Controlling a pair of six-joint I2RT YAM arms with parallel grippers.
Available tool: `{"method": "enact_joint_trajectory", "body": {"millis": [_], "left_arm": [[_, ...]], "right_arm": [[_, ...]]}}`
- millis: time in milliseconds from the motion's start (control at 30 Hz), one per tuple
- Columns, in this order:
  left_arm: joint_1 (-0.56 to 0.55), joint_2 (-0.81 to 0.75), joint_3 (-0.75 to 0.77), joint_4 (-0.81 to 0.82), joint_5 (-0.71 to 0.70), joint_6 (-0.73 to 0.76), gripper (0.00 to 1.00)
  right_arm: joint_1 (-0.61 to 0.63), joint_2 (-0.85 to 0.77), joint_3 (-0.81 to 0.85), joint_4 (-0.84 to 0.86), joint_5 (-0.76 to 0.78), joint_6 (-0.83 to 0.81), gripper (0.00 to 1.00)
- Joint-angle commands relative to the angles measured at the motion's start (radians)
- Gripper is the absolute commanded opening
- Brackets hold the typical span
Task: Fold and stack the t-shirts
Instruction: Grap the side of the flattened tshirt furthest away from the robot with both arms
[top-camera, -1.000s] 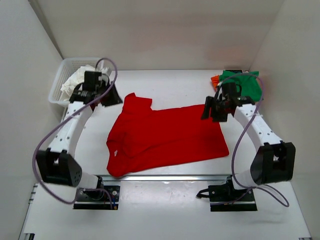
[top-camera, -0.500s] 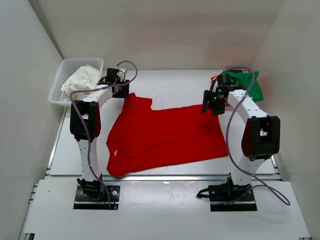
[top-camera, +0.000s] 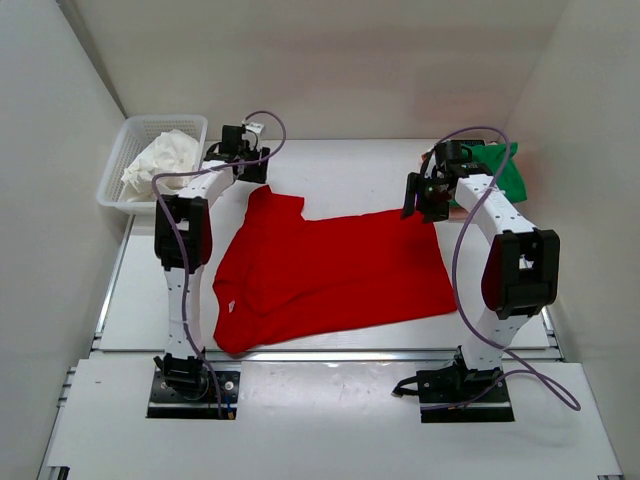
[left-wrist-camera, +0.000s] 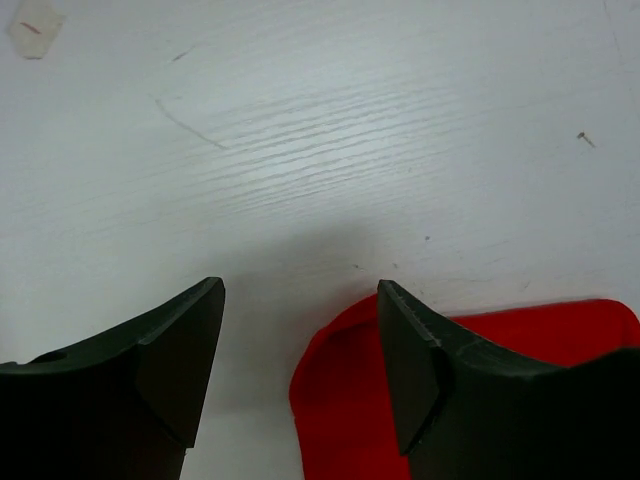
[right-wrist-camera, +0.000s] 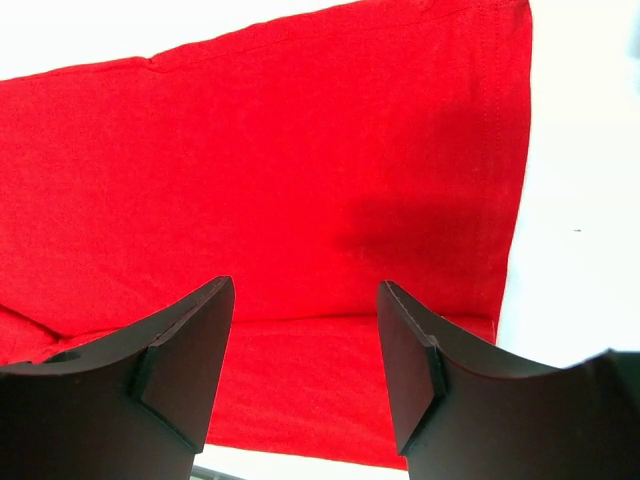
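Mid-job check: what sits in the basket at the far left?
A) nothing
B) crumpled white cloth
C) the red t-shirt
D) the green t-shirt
B: crumpled white cloth fills the basket, while the red t-shirt lies spread outside it.

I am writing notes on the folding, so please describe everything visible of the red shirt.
The red shirt is plain, bright, soft-looking cloth. It lies spread on the white table, mostly flat, rumpled along its near left edge. One short sleeve points to the far left, by the open left jaws. The open right jaws hang over its far right corner. Neither pair grips it.
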Motion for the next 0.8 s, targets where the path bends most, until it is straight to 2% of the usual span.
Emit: {"method": "enact_joint_trajectory", "body": {"millis": [0,200,400,633,767], "left_arm": [[-0.038,0.037,0.105,-0.110,0.022,0.061,0.74],[-0.059,0.113,0.242,-0.245,0.028,0.095,0.76],[-0.055,0.143,0.290,-0.323,0.018,0.087,0.68],[-0.042,0.160,0.310,-0.375,-0.006,0.087,0.67],[-0.055,0.207,0.394,-0.443,-0.036,0.098,0.67]], "right_arm": [[-0.007,-0.011,0.030,0.025,-0.009,-0.002,0.57],[-0.021,-0.019,0.004,0.034,-0.025,0.004,0.56],[-0.027,-0.036,-0.007,0.041,-0.029,0.006,0.56],[-0.045,-0.036,0.002,0.038,-0.039,-0.002,0.56],[-0.056,-0.031,0.029,0.031,-0.038,-0.006,0.56]]}}
